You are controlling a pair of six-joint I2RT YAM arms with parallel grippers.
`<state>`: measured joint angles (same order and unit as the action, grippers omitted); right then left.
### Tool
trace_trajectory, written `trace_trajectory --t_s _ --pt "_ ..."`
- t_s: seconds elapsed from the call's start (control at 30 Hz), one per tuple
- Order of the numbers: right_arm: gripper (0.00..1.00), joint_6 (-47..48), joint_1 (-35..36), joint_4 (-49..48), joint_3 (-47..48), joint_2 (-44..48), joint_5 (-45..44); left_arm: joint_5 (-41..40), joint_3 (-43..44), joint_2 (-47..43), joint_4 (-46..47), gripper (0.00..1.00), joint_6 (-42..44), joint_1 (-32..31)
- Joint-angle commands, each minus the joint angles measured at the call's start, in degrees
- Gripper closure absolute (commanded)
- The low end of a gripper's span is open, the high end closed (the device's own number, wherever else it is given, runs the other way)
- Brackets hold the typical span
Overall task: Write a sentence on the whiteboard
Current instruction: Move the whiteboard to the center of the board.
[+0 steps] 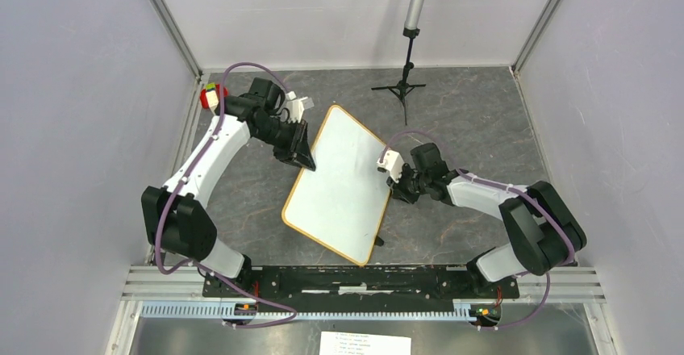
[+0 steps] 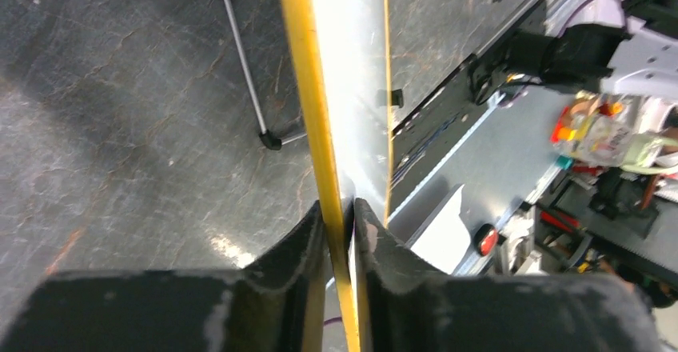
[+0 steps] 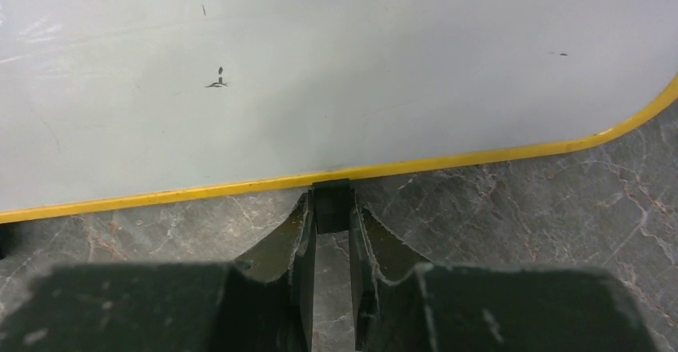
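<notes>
Beyond my tools: a black tripod stand [image 1: 401, 89] stands on the grey desk [image 1: 484, 121], past the far corner of the board, well apart from both tools.
Behind my tools: a printed paper sheet [image 1: 364, 343] lies at the near edge, behind my arm bases.
Ahead of my left tool: a thin metal rod [image 2: 246, 72] with black ends lies on the desk, left of the rim I hold.
In the way: the whiteboard [image 1: 343, 181] itself fills the space between my two tools.
Whiteboard: it sits slantwise between my tools, with a few small dark marks [image 3: 217, 80] on the surface ahead of my right tool. I cannot tell whether it rests on the desk.
Left tool [image 2: 340, 208]: clamped on the board's yellow rim [image 2: 308, 64], one finger on each face.
Right tool [image 3: 330, 208]: closed on the black clip [image 3: 332, 200] at the rim on the opposite edge.
Left arm: it rises from its base toward the far left, bends at the elbow and reaches right to the board.
Right arm: its elbow is out to the right, with the forearm running left and low to the board's edge.
</notes>
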<state>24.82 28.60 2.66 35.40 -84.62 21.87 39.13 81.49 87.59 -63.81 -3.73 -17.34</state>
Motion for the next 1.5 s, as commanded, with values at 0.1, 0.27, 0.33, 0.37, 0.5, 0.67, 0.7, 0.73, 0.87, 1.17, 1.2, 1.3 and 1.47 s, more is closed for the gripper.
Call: trace_trajectory --t_s 0.1,0.27,0.33,0.37,0.5,0.67,0.7,0.73,0.87,1.17,1.2,1.3,1.47 --pt "0.73 -1.2 3.4 10.4 -2.6 0.4 1.8 -2.3 3.9 1.5 -5.5 0.31 9.1 0.3" --pt "0.59 -1.1 3.6 11.7 -2.0 1.9 2.1 -2.9 4.8 0.1 -4.1 0.16 8.1 0.5" --pt "0.56 -0.8 3.7 12.7 -1.3 1.9 2.3 -3.5 5.1 -0.3 -3.5 0.14 7.8 0.8" --pt "0.55 -0.5 3.9 13.2 -1.0 1.8 2.8 -3.6 5.2 -0.6 -3.2 0.11 7.7 1.2" --pt "0.56 0.9 4.4 14.7 -0.2 1.7 5.3 -0.5 6.7 -2.1 -0.8 0.00 6.7 5.2" --pt "0.59 2.8 5.2 16.4 0.5 1.9 8.0 8.9 6.6 -5.2 9.4 0.00 -0.9 20.5" --pt "0.59 3.3 5.2 16.9 0.7 1.9 8.4 9.9 6.0 -5.1 11.9 0.00 -2.2 23.9" --pt "0.59 3.8 5.2 17.5 0.9 2.0 8.9 9.5 5.2 -4.7 13.9 0.00 -4.0 26.0" --pt "0.60 7.5 5.4 20.4 1.8 2.8 12.1 8.2 2.4 -0.5 16.2 0.16 -4.5 29.3" --pt "0.60 14.4 8.3 27.4 3.8 3.8 13.7 7.9 -4.7 11.4 16.2 0.47 1.8 24.1" --pt "0.59 14.6 8.3 28.1 4.0 4.1 13.4 7.7 -5.1 12.5 16.1 0.48 2.4 23.1" --pt "0.56 13.4 8.2 28.7 4.0 5.6 11.5 7.9 -6.3 15.8 16.1 0.52 3.3 19.3" --pt "0.50 11.5 7.4 27.6 2.3 11.8 10.9 8.1 -9.4 18.7 16.1 0.49 6.4 13.8"
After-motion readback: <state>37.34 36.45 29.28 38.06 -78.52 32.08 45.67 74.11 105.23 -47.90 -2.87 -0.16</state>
